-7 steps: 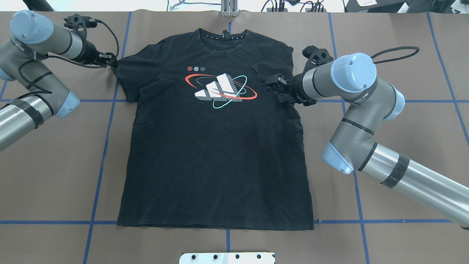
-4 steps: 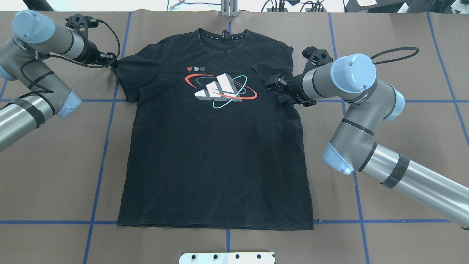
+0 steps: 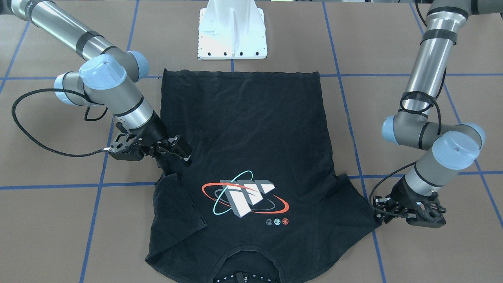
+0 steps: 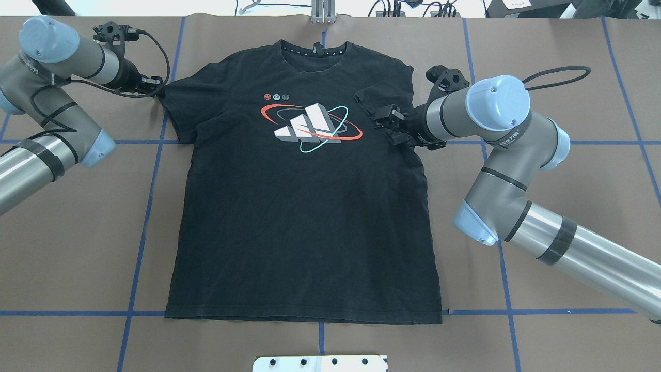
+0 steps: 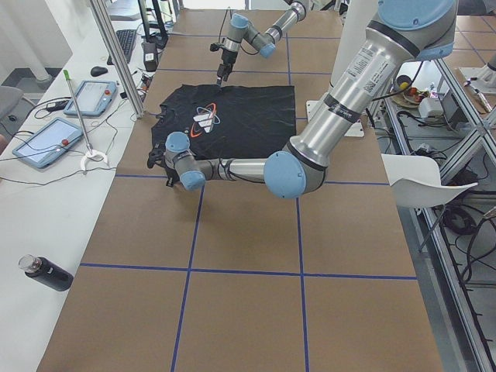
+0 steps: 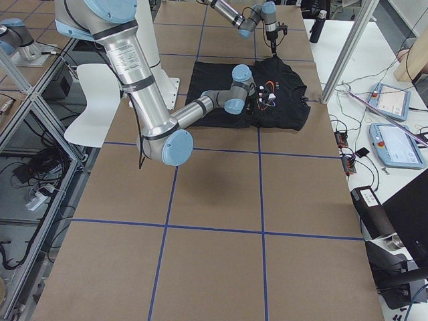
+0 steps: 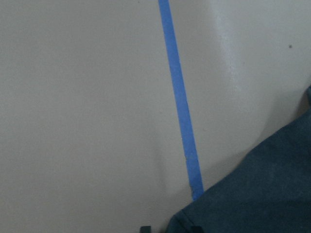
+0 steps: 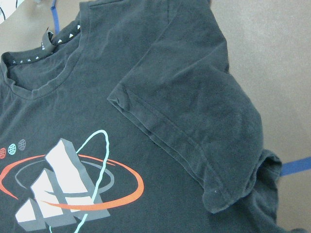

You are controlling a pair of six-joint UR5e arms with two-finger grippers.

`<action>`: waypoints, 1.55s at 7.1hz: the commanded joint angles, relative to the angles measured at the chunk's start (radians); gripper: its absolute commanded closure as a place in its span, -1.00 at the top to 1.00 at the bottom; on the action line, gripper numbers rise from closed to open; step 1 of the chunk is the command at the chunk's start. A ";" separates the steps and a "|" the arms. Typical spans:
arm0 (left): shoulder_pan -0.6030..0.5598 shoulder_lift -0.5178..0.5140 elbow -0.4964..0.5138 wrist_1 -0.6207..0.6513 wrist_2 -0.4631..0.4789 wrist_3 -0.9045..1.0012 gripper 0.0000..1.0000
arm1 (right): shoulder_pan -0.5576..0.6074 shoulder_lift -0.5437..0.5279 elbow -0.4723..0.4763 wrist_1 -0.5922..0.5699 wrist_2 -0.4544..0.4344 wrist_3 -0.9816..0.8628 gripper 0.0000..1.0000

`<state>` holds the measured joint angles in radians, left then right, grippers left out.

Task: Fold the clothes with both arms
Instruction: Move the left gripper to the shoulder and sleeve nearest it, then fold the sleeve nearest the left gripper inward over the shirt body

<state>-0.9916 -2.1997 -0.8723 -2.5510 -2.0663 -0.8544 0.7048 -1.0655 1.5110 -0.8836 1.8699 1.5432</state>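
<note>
Both arms, the left arm and the right arm, are jointed tubes: polished silver on the long links, matte grey at elbows and wrists. Rounded light-blue caps close the joints. Black bands ring the silver links, and white lettering runs along a black collar. Braided black cables loop by the wrists. The left gripper and right gripper are black. The base is white — dark screw holes line its edge.
</note>
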 commanded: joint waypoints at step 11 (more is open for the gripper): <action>0.120 -0.151 -0.158 0.063 0.059 -0.436 -1.00 | -0.005 0.012 -0.038 0.002 -0.002 0.002 0.94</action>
<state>-0.8856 -2.2796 -1.1098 -2.4872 -2.0570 -1.2699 0.7005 -1.0543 1.4776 -0.8822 1.8689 1.5446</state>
